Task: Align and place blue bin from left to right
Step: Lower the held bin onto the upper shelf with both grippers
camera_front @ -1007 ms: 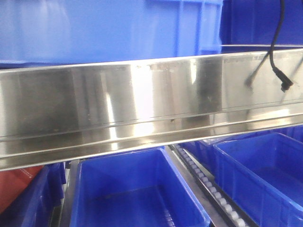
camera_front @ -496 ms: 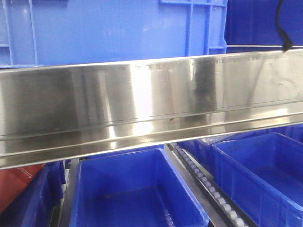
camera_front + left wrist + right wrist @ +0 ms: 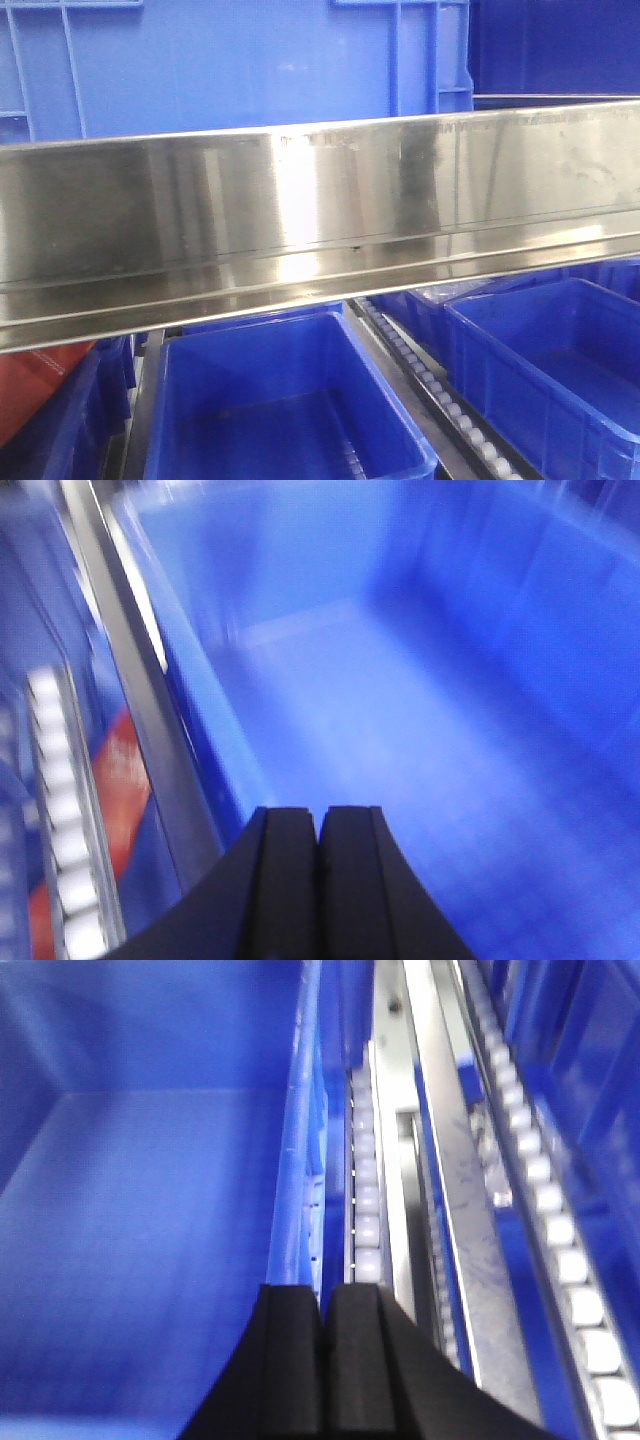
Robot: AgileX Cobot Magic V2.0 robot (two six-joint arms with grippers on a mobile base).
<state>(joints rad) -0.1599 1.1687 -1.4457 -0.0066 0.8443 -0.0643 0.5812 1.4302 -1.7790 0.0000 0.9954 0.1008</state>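
Blue bin (image 3: 230, 65) up on the top shelf behind the steel rail (image 3: 320, 210), ribbed corner frame seen only from the front. Below, darker bins (image 3: 285, 410) beside a roller track (image 3: 420, 385). Left gripper (image 3: 320, 825) pressed closed, empty, above the bin's interior; right gripper (image 3: 322, 1305) likewise, over its right rim.

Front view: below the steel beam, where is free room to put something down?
The floor of the middle bin and that of the right bin are bare. The roller track between them is narrow. Above the steel beam, the big blue bin fills the shelf.
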